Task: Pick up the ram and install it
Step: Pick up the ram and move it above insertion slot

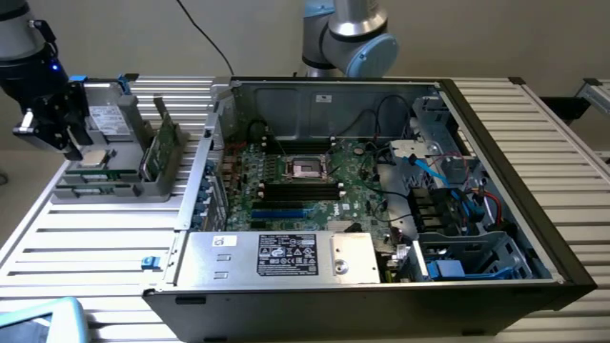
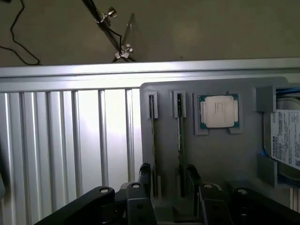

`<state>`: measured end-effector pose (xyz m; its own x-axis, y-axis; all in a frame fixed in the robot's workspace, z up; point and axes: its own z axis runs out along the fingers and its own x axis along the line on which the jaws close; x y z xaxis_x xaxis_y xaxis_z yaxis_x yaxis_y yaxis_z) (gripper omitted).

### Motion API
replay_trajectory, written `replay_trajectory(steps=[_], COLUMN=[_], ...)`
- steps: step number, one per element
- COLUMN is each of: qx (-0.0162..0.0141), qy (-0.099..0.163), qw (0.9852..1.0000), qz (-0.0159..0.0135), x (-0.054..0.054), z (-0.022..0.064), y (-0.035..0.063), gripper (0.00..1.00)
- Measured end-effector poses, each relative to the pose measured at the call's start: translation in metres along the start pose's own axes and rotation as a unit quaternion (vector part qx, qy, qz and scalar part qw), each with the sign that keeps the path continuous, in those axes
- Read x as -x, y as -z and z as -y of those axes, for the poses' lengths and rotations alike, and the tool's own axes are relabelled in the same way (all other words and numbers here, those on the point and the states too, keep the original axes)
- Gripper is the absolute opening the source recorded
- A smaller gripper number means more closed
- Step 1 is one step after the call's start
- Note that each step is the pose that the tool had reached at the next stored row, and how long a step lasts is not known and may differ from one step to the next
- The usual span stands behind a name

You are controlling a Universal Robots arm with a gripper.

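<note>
While part open and empty, hand (image 2: pixel 168 172) over the grey holder (image 2: pixel 220 159), near the upright ram (image 2: pixel 179 140).

1. The slatted metal table (image 1: pixel 96 243) is stretching across the scene, its ribs catching bright light.
2. A plain beige wall (image 1: pixel 257 36) is standing behind the table.
3. A black cable (image 1: pixel 207 34) is hanging down toward the table's far edge.

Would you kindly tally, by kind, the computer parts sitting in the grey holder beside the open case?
ram: 2
processor chip: 1
hard drive: 1
circuit card: 1
Total: 5
</note>
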<state>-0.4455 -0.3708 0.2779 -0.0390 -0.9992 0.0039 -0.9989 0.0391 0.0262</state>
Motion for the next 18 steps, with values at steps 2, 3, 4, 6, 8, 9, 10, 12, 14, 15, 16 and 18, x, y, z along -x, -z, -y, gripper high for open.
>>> replay_trajectory(steps=[2,3,4,6,8,9,10,12,14,15,16,18], qx=[0.0000,0.0000,0.0000,0.0000,-0.0004,-0.0011,-0.0016,-0.0018,-0.0020,-0.0021,-0.0023,-0.0027], qy=[0.000,0.000,0.000,0.000,-0.002,-0.003,-0.004,-0.005,-0.005,-0.006,-0.006,-0.006], qw=[1.0000,1.0000,1.0000,1.0000,1.0000,1.0000,1.0000,1.0000,1.0000,1.0000,1.0000,1.0000], qz=[0.0000,0.0000,0.0000,0.0000,0.0001,0.0002,0.0002,0.0002,0.0002,0.0002,0.0003,0.0003], x=[0.000,0.000,-0.001,-0.001,-0.001,-0.001,-0.001,-0.002,-0.004,-0.005,-0.006,-0.007], z=[0.0006,0.0009,0.0015,0.0028,0.0030,0.0031,0.0032,0.0033,0.0034,0.0035,0.0036,0.0044], y=[-0.0037,-0.0055,-0.0073,-0.0108,-0.0144,-0.0161,-0.0179,-0.0215,-0.0252,-0.0270,-0.0288,-0.0326], gripper=[0.43,0.43,0.43,0.43,0.43,0.43,0.43,0.43,0.43,0.43,0.43,0.43])
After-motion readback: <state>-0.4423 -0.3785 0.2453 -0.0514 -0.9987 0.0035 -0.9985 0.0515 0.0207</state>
